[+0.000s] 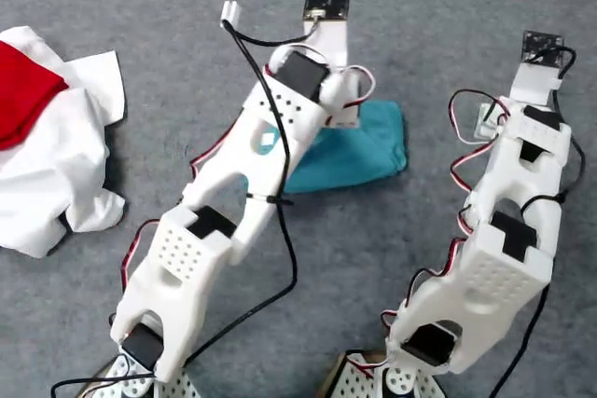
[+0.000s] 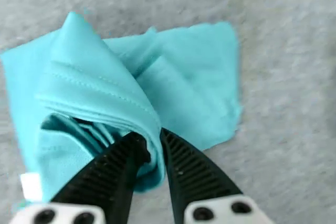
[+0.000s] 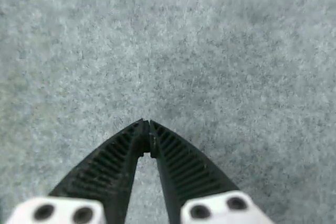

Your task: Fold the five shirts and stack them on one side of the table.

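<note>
Left jaws pinch teal shirt (image 2: 194, 72) fold — right jaws closed above table (image 3: 210, 51).

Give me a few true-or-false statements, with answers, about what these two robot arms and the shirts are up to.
1. The left claw pinches a fold of the teal shirt. True.
2. The right claw holds a shirt. False: it is shut on nothing, above the bare grey table.
3. A red shirt touches a white shirt. True.
4. The teal shirt is stacked on the white shirt. False: they lie apart on the table.
</note>
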Controlling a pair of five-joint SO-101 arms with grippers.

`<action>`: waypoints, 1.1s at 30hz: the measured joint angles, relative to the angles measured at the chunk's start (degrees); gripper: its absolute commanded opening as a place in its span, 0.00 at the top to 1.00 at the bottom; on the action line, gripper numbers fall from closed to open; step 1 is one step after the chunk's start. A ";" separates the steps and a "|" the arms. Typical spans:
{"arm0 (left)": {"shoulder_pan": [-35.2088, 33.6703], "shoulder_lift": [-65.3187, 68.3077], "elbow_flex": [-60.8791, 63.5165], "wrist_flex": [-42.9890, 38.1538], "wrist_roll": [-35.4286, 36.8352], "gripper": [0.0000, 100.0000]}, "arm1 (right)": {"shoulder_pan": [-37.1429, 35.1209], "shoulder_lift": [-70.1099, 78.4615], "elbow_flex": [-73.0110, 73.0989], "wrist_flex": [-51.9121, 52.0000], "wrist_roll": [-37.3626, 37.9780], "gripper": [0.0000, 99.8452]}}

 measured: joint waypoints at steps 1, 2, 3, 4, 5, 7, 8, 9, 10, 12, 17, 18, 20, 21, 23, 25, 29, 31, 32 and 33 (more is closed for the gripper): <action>0.44 0.00 0.00 -1.32 0.53 0.98 | 0.00 0.00 -0.09 0.00 0.00 0.99; 0.97 0.09 0.00 -2.55 1.05 0.98 | 0.00 -0.09 -0.09 0.00 0.00 0.99; 1.49 0.62 0.00 -3.78 1.58 0.98 | 0.00 0.00 -0.09 0.00 0.00 0.99; 1.93 1.32 -0.18 -5.01 2.20 0.98 | 0.00 0.00 -0.09 0.00 0.00 0.99; 2.20 2.20 -0.18 -6.24 2.81 0.98 | 0.00 0.00 -0.09 0.00 0.00 0.99; 2.64 4.13 -0.18 -8.35 3.87 0.98 | 0.00 0.00 -0.09 0.00 0.00 0.99; 2.81 4.92 -0.18 -9.23 4.40 0.98 | 0.00 0.00 -0.09 0.00 0.00 0.99; 2.99 5.89 -0.18 -9.85 4.84 0.98 | 0.00 0.00 -0.09 0.00 0.00 0.99; 3.08 6.77 -0.18 -10.37 5.01 0.98 | 0.00 0.00 -0.09 0.00 0.00 0.99; 3.16 8.09 -0.18 -11.52 5.01 0.98 | 0.00 0.00 -0.09 0.00 0.00 0.99; 3.16 8.97 -0.18 -13.89 5.10 0.98 | 0.00 0.00 -0.09 0.00 0.00 0.99; 3.16 8.97 -0.18 -14.51 5.10 0.98 | 0.00 0.00 -0.09 0.00 0.00 0.99; 3.34 8.97 -0.18 -15.47 5.10 0.98 | 0.00 0.00 -0.09 0.00 0.00 0.99; 3.69 8.97 -0.18 -16.00 5.10 0.98 | 0.00 0.00 -0.09 0.00 0.00 0.99; 4.48 8.97 -0.18 -16.97 5.10 0.98 | 0.00 0.00 -0.09 0.00 0.00 0.99; 5.36 8.97 -0.18 -17.76 5.10 0.98 | 0.00 0.00 -0.09 0.00 0.00 0.99; 6.59 8.97 -0.18 -19.52 5.10 0.98 | 0.09 0.00 -0.09 0.00 0.00 0.99; 6.77 8.97 -0.18 -20.22 5.10 0.98 | 0.09 0.00 -0.09 0.00 0.00 0.99; 6.77 8.97 -0.18 -20.31 5.10 0.98 | 0.09 0.00 -0.09 0.00 0.00 0.99; 6.77 8.97 -0.18 -20.40 5.10 0.98 | 0.09 0.00 -0.09 0.00 0.00 0.99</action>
